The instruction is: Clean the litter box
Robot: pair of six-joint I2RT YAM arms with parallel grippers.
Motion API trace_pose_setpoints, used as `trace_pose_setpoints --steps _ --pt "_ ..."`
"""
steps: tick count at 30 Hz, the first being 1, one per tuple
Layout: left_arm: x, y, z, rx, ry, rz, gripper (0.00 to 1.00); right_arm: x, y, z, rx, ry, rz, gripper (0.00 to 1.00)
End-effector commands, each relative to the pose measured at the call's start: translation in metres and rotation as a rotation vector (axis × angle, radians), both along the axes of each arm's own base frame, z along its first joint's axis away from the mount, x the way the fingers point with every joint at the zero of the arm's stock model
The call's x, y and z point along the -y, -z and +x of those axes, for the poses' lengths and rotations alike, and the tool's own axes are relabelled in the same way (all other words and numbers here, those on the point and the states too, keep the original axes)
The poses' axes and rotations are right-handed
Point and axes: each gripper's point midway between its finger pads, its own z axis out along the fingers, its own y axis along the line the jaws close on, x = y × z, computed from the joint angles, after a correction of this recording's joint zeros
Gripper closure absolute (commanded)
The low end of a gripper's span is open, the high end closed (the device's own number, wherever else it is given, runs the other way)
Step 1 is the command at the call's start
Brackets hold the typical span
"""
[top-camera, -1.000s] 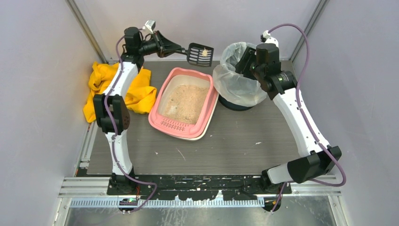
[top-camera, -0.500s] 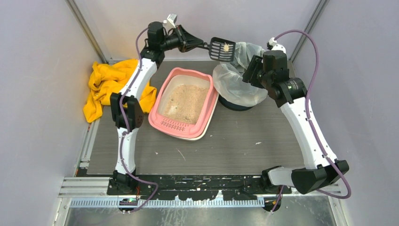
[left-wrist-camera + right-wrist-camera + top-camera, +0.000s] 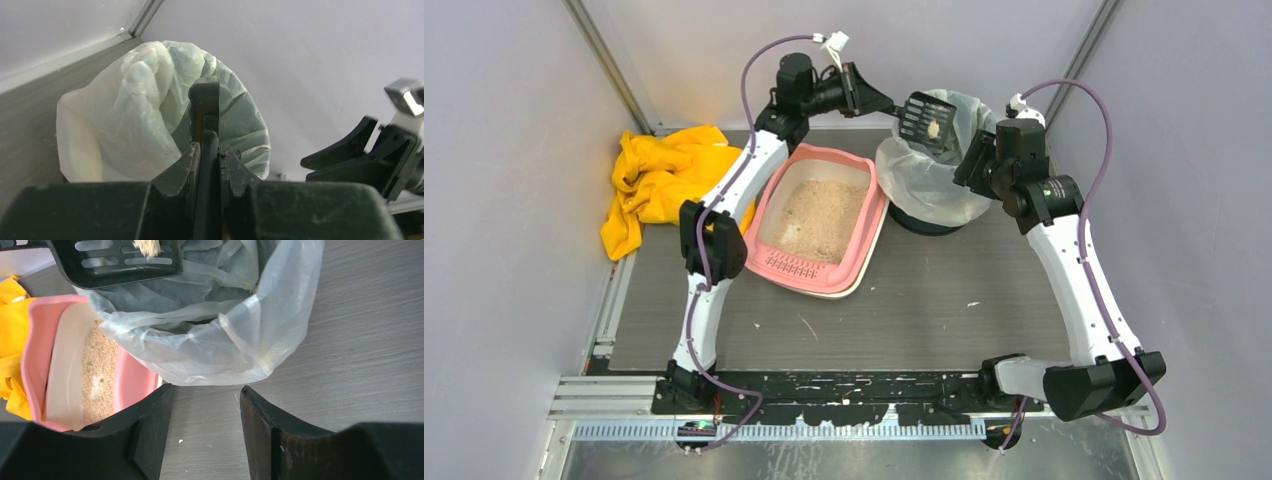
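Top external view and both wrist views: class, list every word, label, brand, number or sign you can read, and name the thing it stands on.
None can be read in any view.
The litter box, scoop, bin liner and yellow cloth show no print.
A small part below the left arm's base is too small to tell.

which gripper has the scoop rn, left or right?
The left gripper: its jaws are shut on the scoop, holding it over the lined bin. The right gripper is open and empty beside the bin.
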Motion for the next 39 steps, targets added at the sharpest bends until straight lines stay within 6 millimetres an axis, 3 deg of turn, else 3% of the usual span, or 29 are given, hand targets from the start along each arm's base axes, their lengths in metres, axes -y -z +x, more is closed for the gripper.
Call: trace_pose_setpoints --steps 1,11,16,20,23,26,28,33,39 --pt "0.011 -0.030 -0.008 0.326 -0.011 0.064 1.00 0.008 -0.008 -0.006 0.043 -0.001 0.023 0.43" --pt "0.030 -0.076 -0.034 0.571 0.033 0.026 1.00 0.013 0.020 -0.009 -0.012 0.021 0.070 0.43" --pt "0.027 -0.082 -0.029 0.529 -0.003 -0.003 1.00 0.011 0.024 -0.003 -0.021 0.014 0.078 0.43" --pt "0.000 -0.114 -0.020 0.360 -0.102 -0.110 1.00 0.009 0.025 0.000 -0.020 0.008 0.082 0.43" --pt "-0.027 -0.142 -0.024 0.325 -0.153 -0.133 1.00 0.008 0.033 0.001 -0.027 0.008 0.085 0.44" --pt "-0.056 -0.156 -0.030 0.269 -0.205 -0.110 1.00 0.006 0.041 0.002 -0.034 0.007 0.102 0.43" --pt "-0.077 -0.147 -0.027 0.184 -0.252 -0.079 1.00 0.004 0.045 0.002 -0.038 0.003 0.112 0.44" --pt "-0.125 -0.081 -0.030 0.024 -0.367 0.096 1.00 0.002 0.052 0.006 -0.041 -0.010 0.111 0.44" --pt "-0.169 0.007 -0.066 -0.074 -0.447 0.379 1.00 -0.001 0.061 0.016 -0.042 -0.004 0.126 0.44"
